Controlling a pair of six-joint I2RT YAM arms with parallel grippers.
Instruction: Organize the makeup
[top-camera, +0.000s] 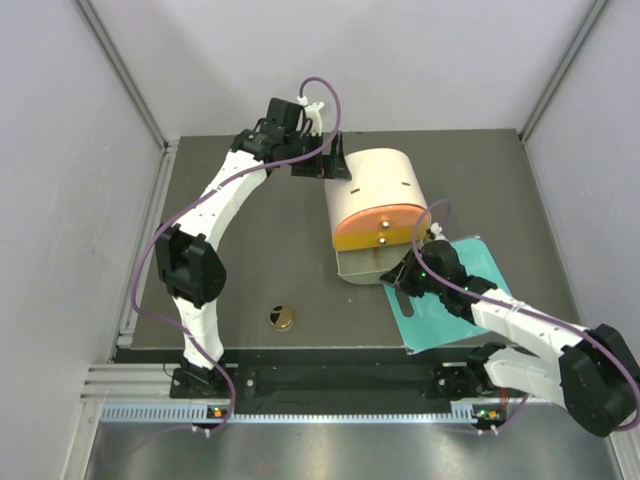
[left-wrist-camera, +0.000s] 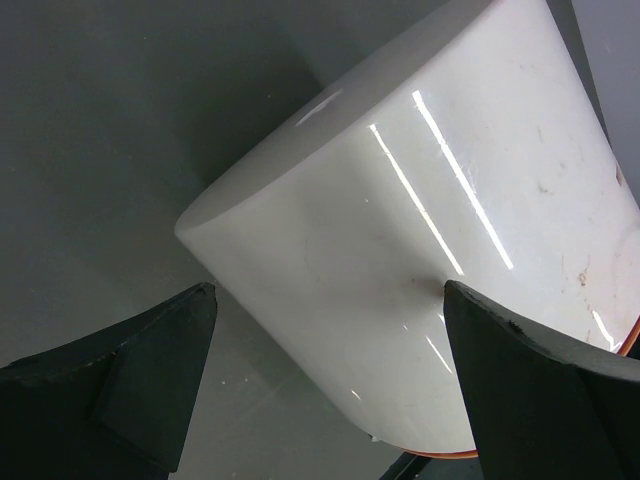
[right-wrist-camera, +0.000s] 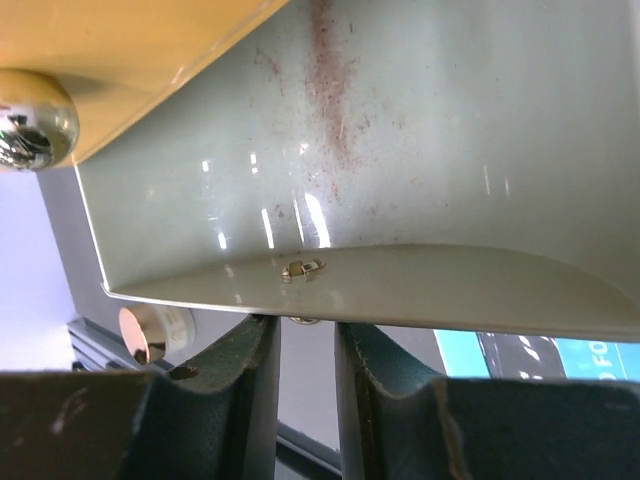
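- Left arm: rises along the left of the top view with the elbow bent, and the wrist turns right at the upper centre. The left claw (top-camera: 325, 160) is spread to full width and holds nothing. Both fingers are outside the cylindrical box (top-camera: 378, 195), one over its cream wall and one past its edge. Contact with the wall cannot be confirmed.
- Compact (top-camera: 281, 318): lies flat on the dark worktop (top-camera: 250, 240) at the lower centre of the top view, near the front edge. It is left of the box and well apart from both claws. No other makeup item is in view.
- Compact handling (judgement):
  - It is probably light and rigid, with a glossy lid and a smooth gold rim that may slip.
  - Approach from above and take it across the rim, fingers on opposite sides.
  - Use moderate force, since the hinged lid and its contents are likely fragile.
- Box: the curved cream wall faces up and the orange front faces the near edge. The bottom drawer (top-camera: 357, 264) is pulled out.
- Right arm: lies low, reaching from the lower right toward the centre. The fingers of the right claw (top-camera: 403, 272) are drawn to a narrow gap and pinch the knob on the drawer's front. The knob is mostly hidden.
- Teal board (top-camera: 465, 290): lies flat beneath the right forearm.
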